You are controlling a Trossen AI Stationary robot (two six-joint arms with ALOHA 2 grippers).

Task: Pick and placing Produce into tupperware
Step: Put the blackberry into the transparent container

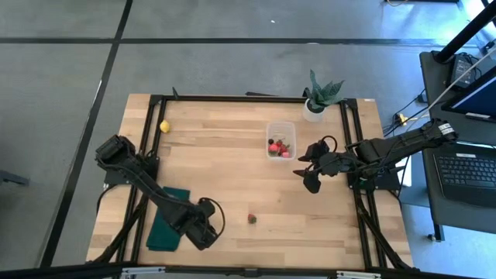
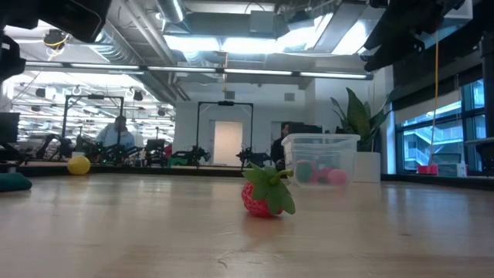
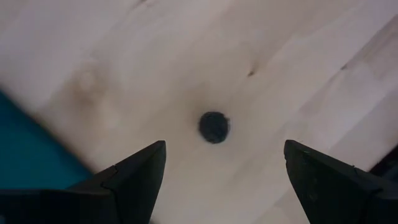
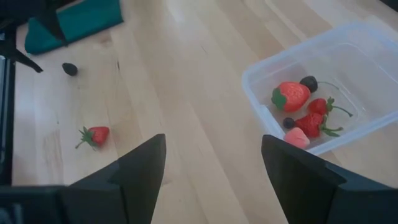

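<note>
The clear tupperware (image 1: 280,140) stands on the table toward the back, a little right of the middle, and holds red strawberries, dark berries and a pink piece (image 4: 297,102). A loose strawberry (image 1: 252,218) lies near the front edge and also shows in the low view (image 2: 265,193). A yellow piece (image 1: 164,125) lies at the far left. A dark round berry (image 3: 214,126) lies on the wood below my left gripper (image 3: 224,168), which is open above it near the front edge (image 1: 208,231). My right gripper (image 1: 310,169) is open and empty, raised just right of the tub (image 4: 211,168).
A dark green folded cloth (image 1: 169,229) lies at the front left, beside my left gripper. A potted green plant (image 1: 320,98) stands at the far right corner behind the tub. Black frame rails run along the table's left and right sides.
</note>
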